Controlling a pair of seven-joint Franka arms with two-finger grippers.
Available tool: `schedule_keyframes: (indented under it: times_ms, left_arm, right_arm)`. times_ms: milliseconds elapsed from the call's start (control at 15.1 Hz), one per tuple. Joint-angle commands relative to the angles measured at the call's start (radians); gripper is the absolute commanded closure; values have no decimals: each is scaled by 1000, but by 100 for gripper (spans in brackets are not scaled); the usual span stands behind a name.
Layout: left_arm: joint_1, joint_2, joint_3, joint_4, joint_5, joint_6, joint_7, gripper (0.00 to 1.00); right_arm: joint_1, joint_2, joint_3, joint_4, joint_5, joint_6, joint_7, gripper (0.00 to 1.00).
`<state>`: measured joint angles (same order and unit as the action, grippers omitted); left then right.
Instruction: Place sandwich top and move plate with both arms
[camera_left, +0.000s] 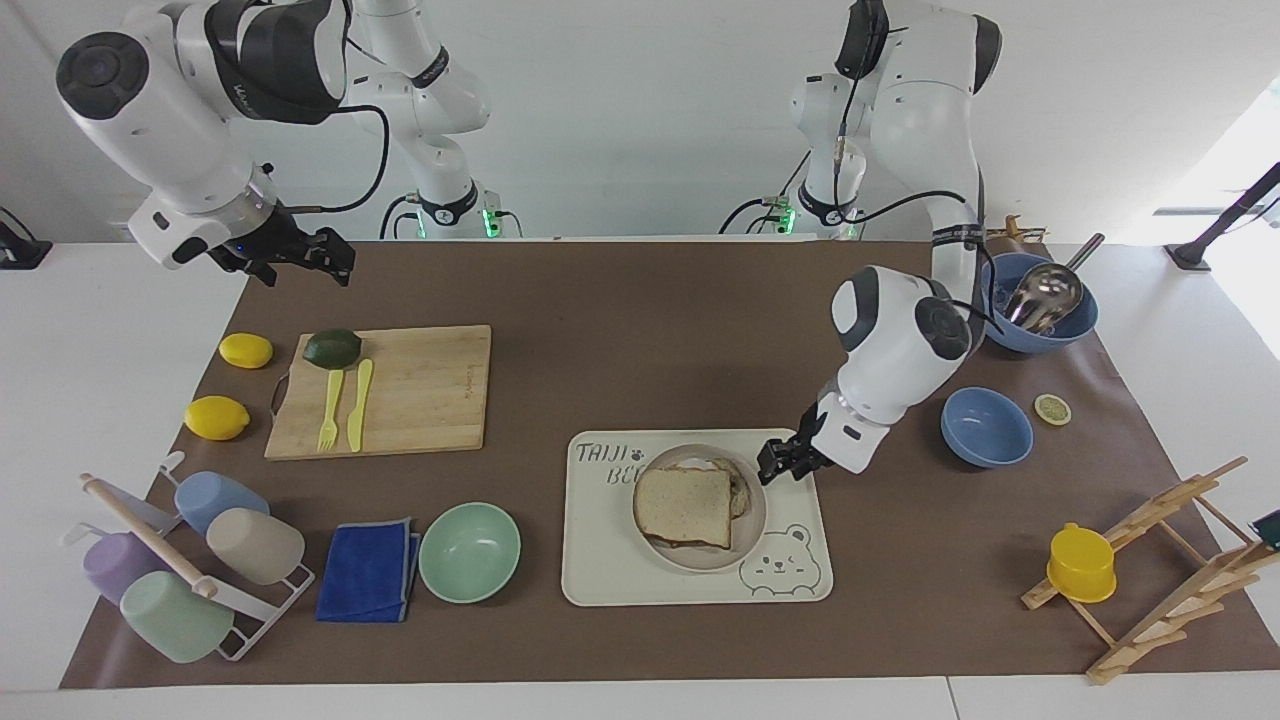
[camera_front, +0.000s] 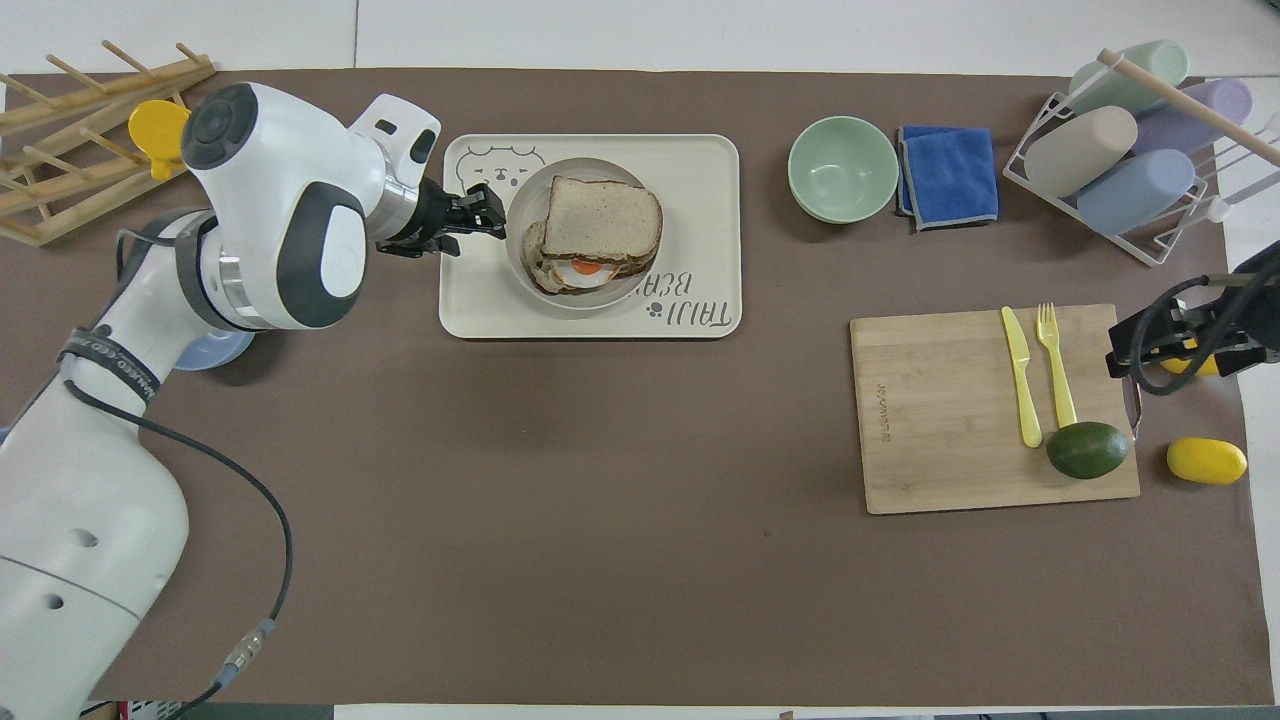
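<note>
The sandwich top (camera_left: 683, 505) (camera_front: 603, 218), a pale speckled bread slice, lies on the egg toast (camera_front: 580, 268) on the round beige plate (camera_left: 700, 561) (camera_front: 522, 196). The plate stands on the cream bear tray (camera_left: 600, 570) (camera_front: 700, 170). My left gripper (camera_left: 775, 465) (camera_front: 490, 208) hangs open over the tray's edge toward the left arm's end, just off the plate's rim and touching nothing. My right gripper (camera_left: 335, 257) (camera_front: 1118, 355) is raised and open with nothing in it. It hangs by the end of the cutting board toward the right arm's end.
A cutting board (camera_left: 420, 390) carries a yellow fork, a knife and an avocado (camera_left: 332, 348), with two lemons beside it. A mint bowl (camera_left: 469, 551) and blue cloth (camera_left: 367, 570) lie beside the tray. Blue bowls (camera_left: 986, 427), a cup rack (camera_left: 190, 565) and a wooden rack (camera_left: 1160, 560) stand at the ends.
</note>
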<state>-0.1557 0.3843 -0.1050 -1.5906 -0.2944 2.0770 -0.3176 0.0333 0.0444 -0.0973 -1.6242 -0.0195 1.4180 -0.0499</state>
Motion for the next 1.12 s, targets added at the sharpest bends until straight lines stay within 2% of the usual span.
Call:
schedule_keyframes:
  times_ms: [0, 264, 462, 594, 726, 925, 1057]
  left_arm:
    - [51, -145, 2, -32, 64, -124, 8, 0]
    - [107, -309, 2, -34, 165, -277, 40, 0]
    - [128, -396, 4, -41, 201, -401, 126, 0]
    - [124, -468, 2, -90, 231, -458, 141, 0]
    - [111, -537, 2, -179, 235, -454, 141, 0]
    - [107, -536, 11, -183, 235, -449, 178, 0]
    - [67, -495, 74, -144, 235, -468, 183, 0]
  right_arm:
    - [-6, -15, 5, -16, 16, 15, 4, 0]
    - [-6, -18, 8, -16, 16, 15, 4, 0]
    - [-6, -23, 8, -19, 16, 13, 5, 0]
    - [-6, -31, 8, -23, 16, 12, 7, 0]
    - [-6, -32, 8, -26, 16, 9, 5, 0]
    - [-6, -31, 8, -26, 16, 12, 5, 0]
    - [-4, -31, 10, -26, 16, 12, 5, 0]
